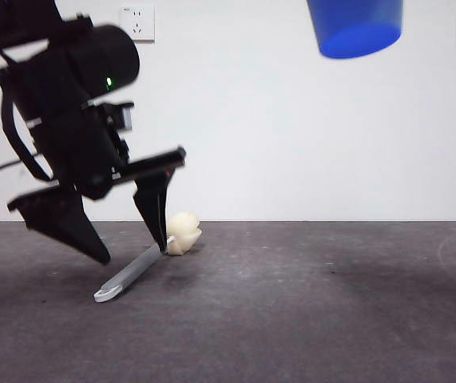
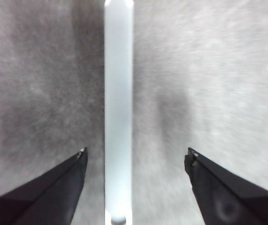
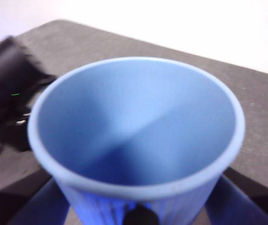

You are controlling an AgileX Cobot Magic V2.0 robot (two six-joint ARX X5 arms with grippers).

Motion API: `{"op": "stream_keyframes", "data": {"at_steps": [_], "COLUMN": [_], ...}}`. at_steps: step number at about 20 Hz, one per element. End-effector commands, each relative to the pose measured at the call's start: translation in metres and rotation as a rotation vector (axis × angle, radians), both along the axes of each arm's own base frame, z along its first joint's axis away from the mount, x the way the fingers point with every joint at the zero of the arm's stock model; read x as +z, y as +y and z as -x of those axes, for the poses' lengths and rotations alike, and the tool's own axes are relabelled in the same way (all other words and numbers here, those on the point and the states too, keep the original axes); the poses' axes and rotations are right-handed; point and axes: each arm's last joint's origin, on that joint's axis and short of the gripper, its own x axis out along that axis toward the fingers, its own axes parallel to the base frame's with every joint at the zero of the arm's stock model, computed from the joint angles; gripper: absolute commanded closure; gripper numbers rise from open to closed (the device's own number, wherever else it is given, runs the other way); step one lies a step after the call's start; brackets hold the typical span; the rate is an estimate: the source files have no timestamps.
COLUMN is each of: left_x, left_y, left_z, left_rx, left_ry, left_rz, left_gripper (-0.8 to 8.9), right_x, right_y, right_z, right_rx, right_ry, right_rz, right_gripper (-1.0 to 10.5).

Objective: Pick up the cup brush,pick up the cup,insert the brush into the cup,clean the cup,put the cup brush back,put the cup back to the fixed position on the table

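While the right hand (image 3: 136,213) held the blue cup (image 1: 355,28) aloft, clamped around its ribbed wall, the left hand (image 1: 132,243) hung low over the worktop (image 1: 315,303) with jaws wide. Between those jaws lay the cup brush (image 1: 136,271), flat on the worktop, its handle (image 2: 118,112) running straight down the gap and its cream sponge head (image 1: 183,233) just beyond the far fingertip. Judged step: putting back the brush. Next move would call for lifting the left hand clear of the slim handle and lowering the cup to the worktop.
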Motion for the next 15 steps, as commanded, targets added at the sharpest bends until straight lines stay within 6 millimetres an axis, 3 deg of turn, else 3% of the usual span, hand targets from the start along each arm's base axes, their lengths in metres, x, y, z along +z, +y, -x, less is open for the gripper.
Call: {"op": "stream_keyframes", "data": {"at_steps": [1,5,9,15], "left_x": [0.017,0.060,0.100,0.126], "left_y": [0.005,0.019,0.032,0.050], "left_z": [0.009,0.034,0.063,0.094], "left_rx": [-0.057,-0.132,-0.179,-0.215], "left_ry": [-0.038,-0.121,-0.222,-0.293], "left_rz": [-0.020,0.001,0.107,0.109], "left_gripper": [4.62,4.63,4.63,4.63], "right_x": [-0.023,-0.062,-0.095,-0.147], "right_y": [-0.003,-0.019,-0.021,-0.017], "right_z": [-0.017,-0.054,-0.095,-0.138], "right_rx": [-0.070,-0.102,-0.069,-0.047], "right_ry": [0.028,0.057,0.093,0.105], "right_rz": [-0.033,-0.131,-0.119,-0.112], "right_gripper": [9.6,9.6,9.6,9.6]}}
